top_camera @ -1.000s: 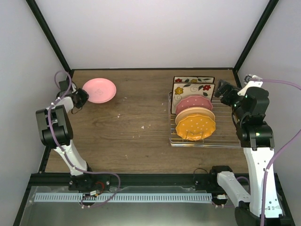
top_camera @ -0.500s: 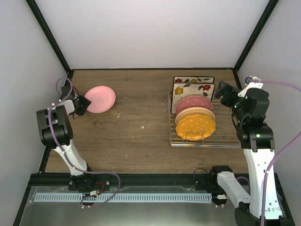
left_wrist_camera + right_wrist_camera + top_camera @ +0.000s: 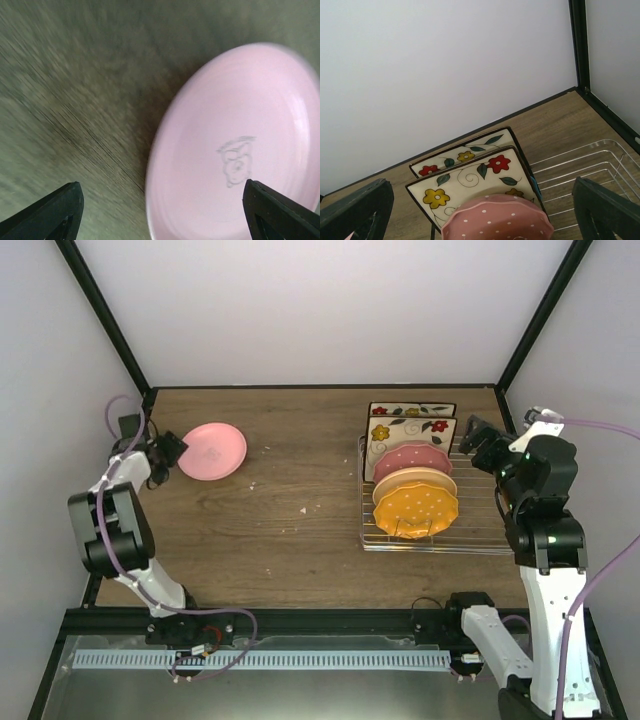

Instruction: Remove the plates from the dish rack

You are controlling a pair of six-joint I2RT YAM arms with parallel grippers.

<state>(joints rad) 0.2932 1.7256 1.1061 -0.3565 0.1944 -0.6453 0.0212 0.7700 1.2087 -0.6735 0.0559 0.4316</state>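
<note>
The pink plate [image 3: 212, 450] lies on the table at the back left, and it fills the right half of the blurred left wrist view [image 3: 240, 150]. My left gripper [image 3: 165, 450] is at its left rim, open, jaws wide apart [image 3: 161, 200] with no grip on the plate. The dish rack [image 3: 480, 530] at the right holds two square flower plates [image 3: 411, 411] [image 3: 475, 185], a dotted dark pink plate [image 3: 412, 458] [image 3: 497, 220], a pale orange one [image 3: 414, 483] and an orange dotted one [image 3: 416, 508]. My right gripper [image 3: 478, 435] hovers open over the rack's back right [image 3: 481, 200], holding nothing.
Black frame posts [image 3: 525, 330] and pale walls close in the table at the back and sides. Bare rack wires [image 3: 585, 170] show to the right of the plates. A few crumbs [image 3: 303, 508] dot the wood mid-table.
My left gripper opened and let go of the pink plate, which dropped from a tilt onto the table. The left wrist drew back slightly leftward. The right arm barely moved.
</note>
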